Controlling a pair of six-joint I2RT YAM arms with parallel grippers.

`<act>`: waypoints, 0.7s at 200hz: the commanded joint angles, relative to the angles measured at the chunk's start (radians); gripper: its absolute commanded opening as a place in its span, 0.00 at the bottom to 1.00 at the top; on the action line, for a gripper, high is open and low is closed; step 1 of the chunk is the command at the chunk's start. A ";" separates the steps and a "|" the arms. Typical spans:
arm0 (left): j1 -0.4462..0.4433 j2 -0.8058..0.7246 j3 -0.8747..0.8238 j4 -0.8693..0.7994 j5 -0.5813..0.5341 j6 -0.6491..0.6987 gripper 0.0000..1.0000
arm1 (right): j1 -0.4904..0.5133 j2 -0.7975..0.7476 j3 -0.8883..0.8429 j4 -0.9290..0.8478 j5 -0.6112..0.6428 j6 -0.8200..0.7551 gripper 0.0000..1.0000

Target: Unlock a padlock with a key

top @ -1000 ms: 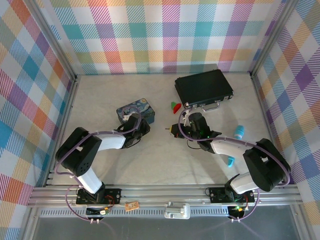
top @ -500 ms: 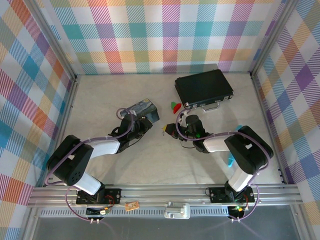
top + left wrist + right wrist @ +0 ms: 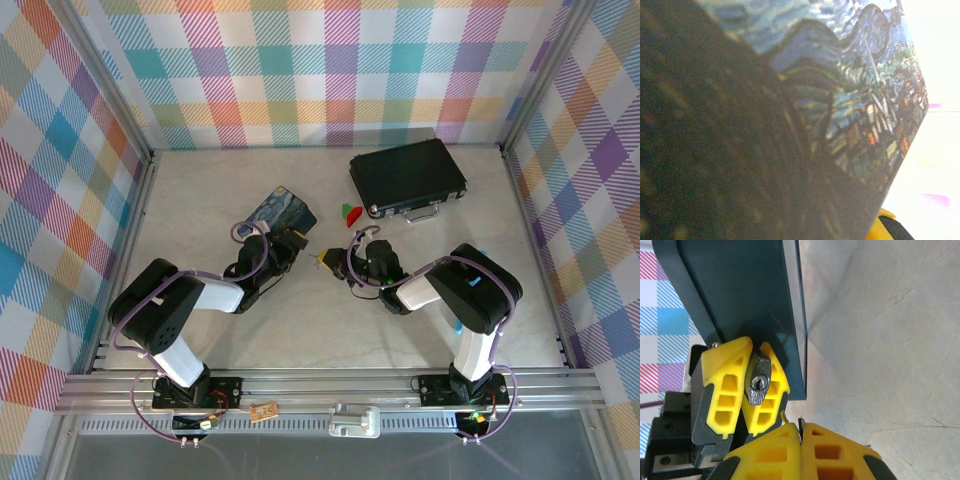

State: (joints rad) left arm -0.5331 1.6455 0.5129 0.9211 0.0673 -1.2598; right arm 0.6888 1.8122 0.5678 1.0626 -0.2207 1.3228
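Note:
The padlock [image 3: 759, 382], a small dark body with its silvery keyhole facing the right wrist camera, is pinched between the left gripper's yellow fingers [image 3: 725, 390]. My left gripper [image 3: 297, 241] is shut on it, beside the tilted blue painted tin [image 3: 282, 208]. The tin [image 3: 840, 100] blocks the left wrist view. My right gripper [image 3: 801, 432] is shut on the key [image 3: 800, 421]; only a thin dark tip pokes out, just below the padlock and apart from it. In the top view the right gripper [image 3: 330, 260] sits close to the left one, mid-table.
A black case [image 3: 408, 175] lies at the back right, with a small red-and-green piece [image 3: 350, 213] in front of it. The tin's dark side [image 3: 750, 295] stands right behind the padlock. Plaid walls enclose the table on three sides.
The blue tin has tipped up from flat to leaning. My right gripper slid left with the key towards the left gripper, which has turned the padlock to face it.

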 commanded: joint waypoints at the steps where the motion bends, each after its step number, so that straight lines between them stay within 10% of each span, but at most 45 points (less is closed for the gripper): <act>1: 0.009 0.009 -0.011 0.073 0.012 -0.050 0.00 | 0.000 0.008 -0.013 0.089 0.046 0.025 0.00; 140: 0.005 -0.009 -0.017 0.048 0.008 -0.040 0.00 | 0.009 0.037 0.041 0.115 0.044 0.001 0.00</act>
State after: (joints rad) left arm -0.5331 1.6459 0.5117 0.9348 0.0673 -1.2678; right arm 0.6888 1.8557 0.5911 1.1286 -0.1909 1.3281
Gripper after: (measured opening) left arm 0.142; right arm 0.049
